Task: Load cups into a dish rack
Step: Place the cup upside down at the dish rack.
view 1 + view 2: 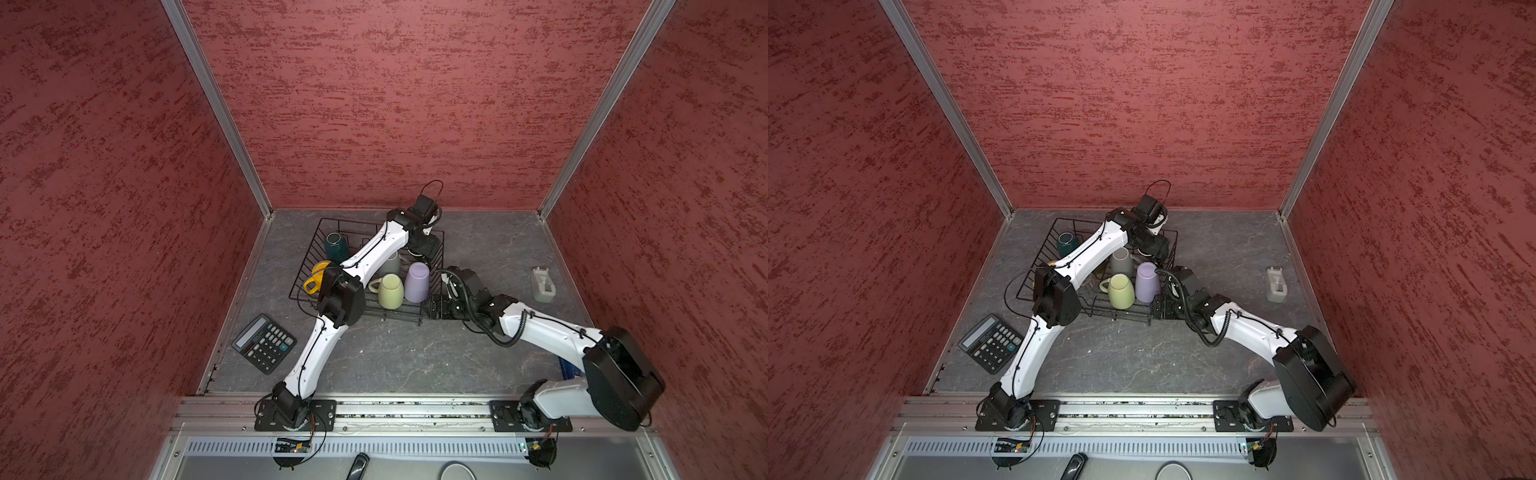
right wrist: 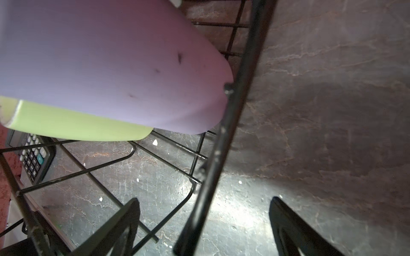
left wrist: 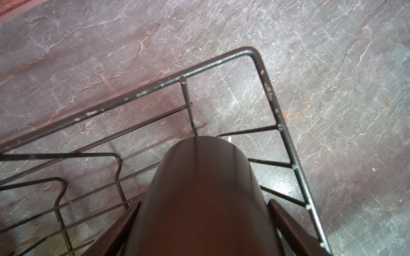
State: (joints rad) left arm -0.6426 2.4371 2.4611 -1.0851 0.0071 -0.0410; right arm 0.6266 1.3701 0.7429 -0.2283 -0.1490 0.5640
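Where the left end effector closes, the dark cup sits clamped.

Colours around my worktop

The worktop is grey, marbled with pale veins; the walls are mottled red. The dish rack is black wire. Lilac tumbler, pale yellow-green cream mug, grey mug, teal mug, yellow mug, dark brown glass. My left fingers are black. The calculator is black with one teal key.
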